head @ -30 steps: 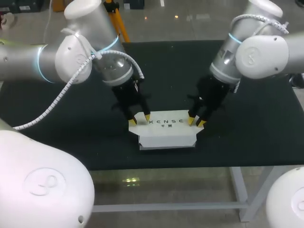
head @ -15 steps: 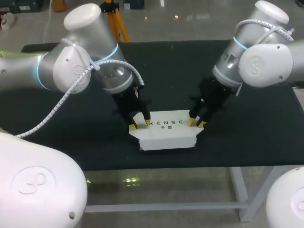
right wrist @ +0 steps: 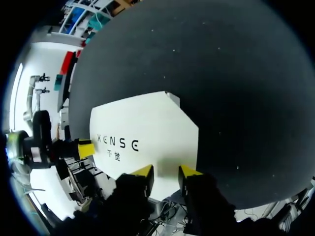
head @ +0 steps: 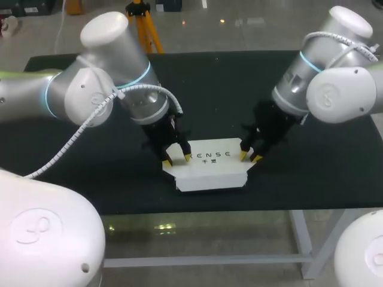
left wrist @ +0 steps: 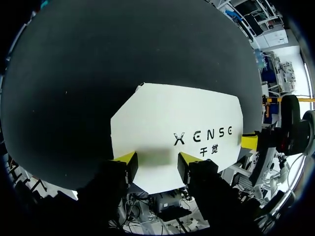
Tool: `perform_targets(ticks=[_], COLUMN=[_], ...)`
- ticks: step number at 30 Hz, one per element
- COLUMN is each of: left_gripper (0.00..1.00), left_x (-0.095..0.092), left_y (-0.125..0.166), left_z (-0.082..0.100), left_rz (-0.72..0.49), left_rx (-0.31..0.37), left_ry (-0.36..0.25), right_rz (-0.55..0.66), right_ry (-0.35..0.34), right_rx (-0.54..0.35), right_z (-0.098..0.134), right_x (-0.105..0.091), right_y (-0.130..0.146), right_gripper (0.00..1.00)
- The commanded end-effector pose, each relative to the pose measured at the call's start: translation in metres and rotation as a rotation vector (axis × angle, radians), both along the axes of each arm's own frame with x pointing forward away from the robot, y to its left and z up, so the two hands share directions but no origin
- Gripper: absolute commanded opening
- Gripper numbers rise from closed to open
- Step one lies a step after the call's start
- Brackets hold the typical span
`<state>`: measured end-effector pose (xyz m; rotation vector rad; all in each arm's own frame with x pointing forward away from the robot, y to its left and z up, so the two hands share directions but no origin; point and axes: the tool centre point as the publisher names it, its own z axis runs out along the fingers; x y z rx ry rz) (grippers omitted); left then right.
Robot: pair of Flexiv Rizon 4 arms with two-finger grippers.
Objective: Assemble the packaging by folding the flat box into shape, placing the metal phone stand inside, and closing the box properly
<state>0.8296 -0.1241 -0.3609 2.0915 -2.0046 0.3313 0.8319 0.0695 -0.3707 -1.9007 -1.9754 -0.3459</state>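
Observation:
A white box (head: 209,167), folded into shape with its printed top face up, lies near the front of the black table. My left gripper (head: 177,159) stands over the box's left end, open, its yellow tips resting on or just above the top face. At the right end my right gripper (head: 249,156) is open too, with a narrower gap. In the left wrist view the box (left wrist: 172,128) lies ahead of the gripper (left wrist: 157,161). The right wrist view shows the box (right wrist: 142,132) ahead of that gripper (right wrist: 166,173). No metal phone stand is in sight.
A black mat (head: 311,173) covers the table. Its front edge (head: 269,209) runs close below the box. Both arms lean in from the sides over the mat's middle.
The left gripper has shifted slightly toward the table's front along the box's left end and spread its fingers a little. The right gripper barely moved. The box has stayed put.

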Motion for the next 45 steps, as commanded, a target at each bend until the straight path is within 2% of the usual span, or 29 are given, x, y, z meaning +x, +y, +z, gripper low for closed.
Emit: perform_targets(ticks=[1,11,19,22,28,37,40,42,44,45], left_gripper=[0.58,0.53,0.51,0.54,0.57,0.53,0.56,0.67,0.57,0.57], left_x=[-0.007,-0.009,-0.009,-0.009,-0.009,-0.008,-0.008,-0.008,-0.008,-0.008], left_y=[0.001,0.004,0.005,0.004,0.001,0.0,0.0,0.0,0.0,0.0], left_z=[-0.002,-0.009,-0.012,-0.014,-0.015,-0.014,-0.014,-0.014,-0.014,-0.014], left_rz=[-0.002,-0.021,-0.032,-0.036,-0.032,-0.021,-0.021,-0.021,-0.021,-0.021], left_rx=[0.0,-0.015,-0.036,-0.042,-0.052,-0.064,-0.064,-0.064,-0.064,-0.064], left_ry=[-0.027,-0.063,-0.084,-0.09,-0.11,-0.117,-0.117,-0.117,-0.117,-0.117], right_rz=[-0.004,-0.018,-0.03,-0.035,-0.051,-0.074,-0.074,-0.074,-0.074,-0.074], right_ry=[-0.012,-0.025,-0.042,-0.048,-0.05,-0.047,-0.047,-0.047,-0.047,-0.047], right_rx=[0.005,0.022,0.056,0.067,0.088,0.113,0.113,0.113,0.113,0.113], right_z=[-0.005,-0.012,-0.015,-0.016,-0.017,-0.014,-0.014,-0.014,-0.014,-0.014], right_x=[-0.002,-0.002,-0.002,-0.002,-0.002,-0.002,-0.002,-0.002,-0.002,-0.002], right_y=[0.001,0.001,0.002,0.002,0.003,0.003,0.003,0.003,0.003,0.003], right_gripper=[0.38,0.37,0.36,0.36,0.37,0.43,0.44,0.44,0.44,0.44])
